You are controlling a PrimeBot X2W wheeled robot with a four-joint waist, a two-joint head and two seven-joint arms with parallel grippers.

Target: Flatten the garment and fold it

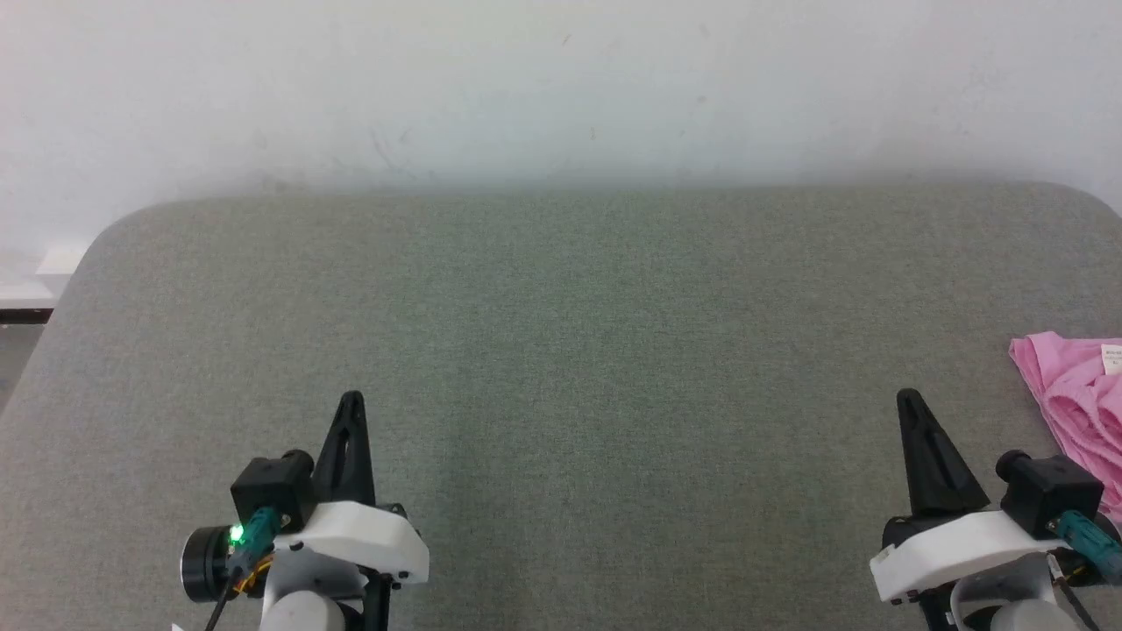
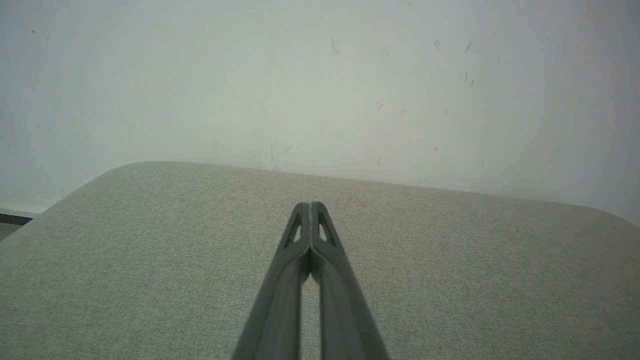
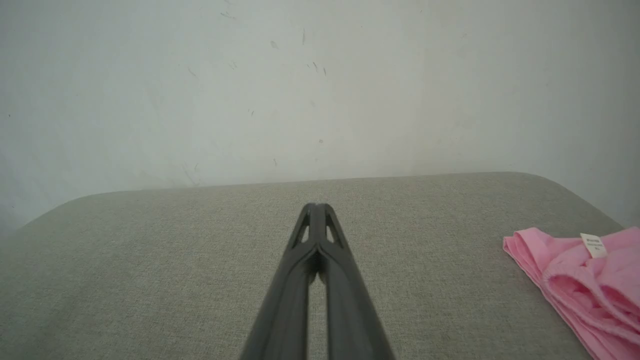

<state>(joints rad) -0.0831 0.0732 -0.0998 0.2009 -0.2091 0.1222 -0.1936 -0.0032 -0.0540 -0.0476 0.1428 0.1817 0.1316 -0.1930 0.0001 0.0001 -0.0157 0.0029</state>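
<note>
Nearest, at lower left: left hand (image 1: 351, 399), fingers pressed together, pinching nothing, over bare grey-green surface (image 1: 561, 350). At lower right, same pose: right hand (image 1: 907, 396), fingers likewise pressed together and empty, pointing toward the wall. Just beyond and to the right of that hand, apart from its fingers: garment (image 1: 1074, 399), light pink, bunched in soft folds at the right edge of the surface, partly cut off by the frame. On its top fold, a small white label (image 1: 1111, 358). Farther out, open surface up to a rounded far edge, then a pale, scuffed wall (image 1: 561, 88).

Looks thin, soft and light; likely to sag, stretch and drag on the woven surface rather than hold any shape. Nothing fragile about it. Best taken, by judgement, at two well-separated spots along the thicker gathered edge facing the right hand, pinching one layer if possible, then drawn toward the middle and spread before any folding. Not yet flattened, not yet folded; right hand plainly the closer for a first pinch.
</note>
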